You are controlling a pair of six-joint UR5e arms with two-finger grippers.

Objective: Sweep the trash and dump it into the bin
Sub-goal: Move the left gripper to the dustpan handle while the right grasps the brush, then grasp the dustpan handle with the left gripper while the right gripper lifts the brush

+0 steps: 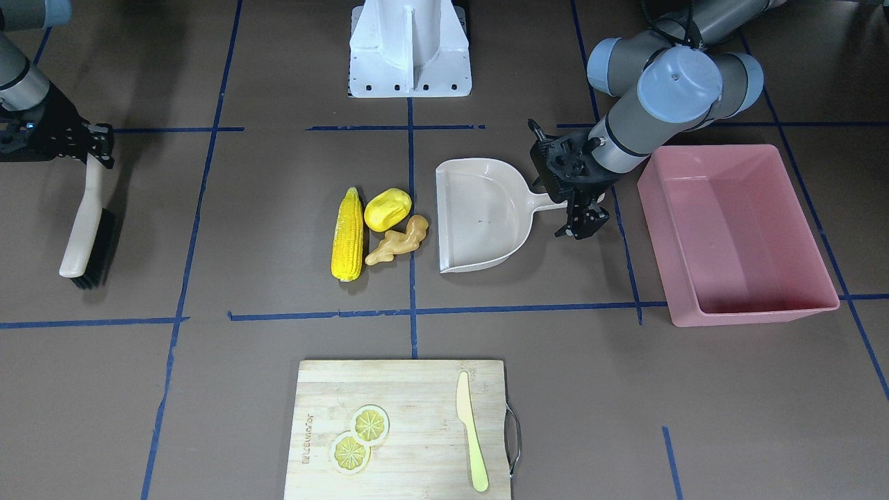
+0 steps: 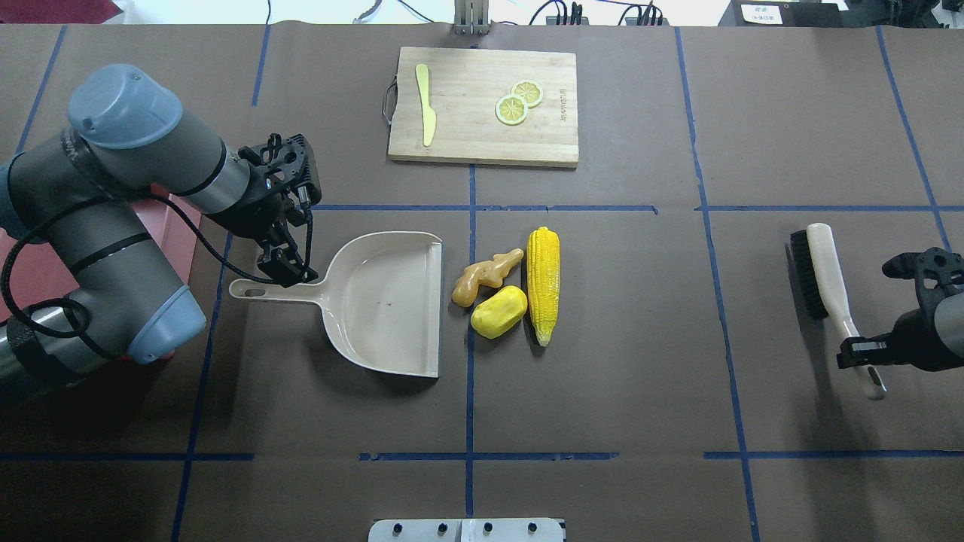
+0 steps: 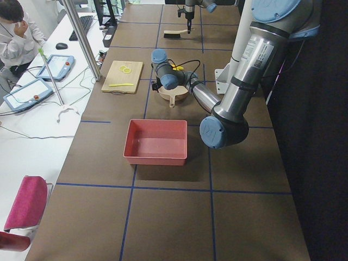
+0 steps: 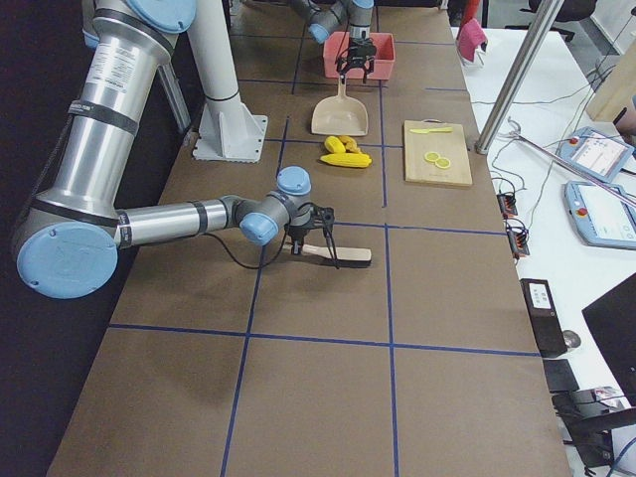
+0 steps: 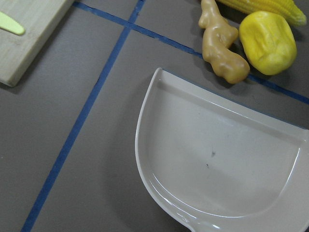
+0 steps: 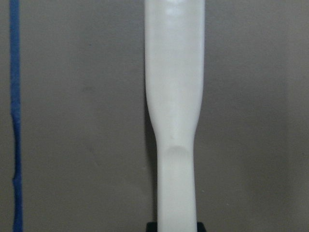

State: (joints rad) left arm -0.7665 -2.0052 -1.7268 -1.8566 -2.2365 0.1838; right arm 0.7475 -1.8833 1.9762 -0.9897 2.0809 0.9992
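1. The left gripper (image 2: 280, 265) hangs over the handle of the beige dustpan (image 2: 392, 301). Whether the fingertips pinch it or not, I cannot tell.
2. The trash lies past the pan's open mouth, on the side away from this claw. The ginger root (image 2: 486, 275) and the yellow lump (image 2: 498, 311) sit just beside the mouth, and the corn cob (image 2: 544, 282) lies beyond them, close against the lump.
3. The pink bin (image 1: 757, 310) stands on the claw's opposite side, away from the pan and near the claw.
4. The right gripper (image 2: 866, 354) is well apart from the trash, set at the thin end of the handle of the brush (image 2: 817, 263). The brush lies flat with its bristle head stretching away from the claw. The fingers flank the handle — clamped on it.
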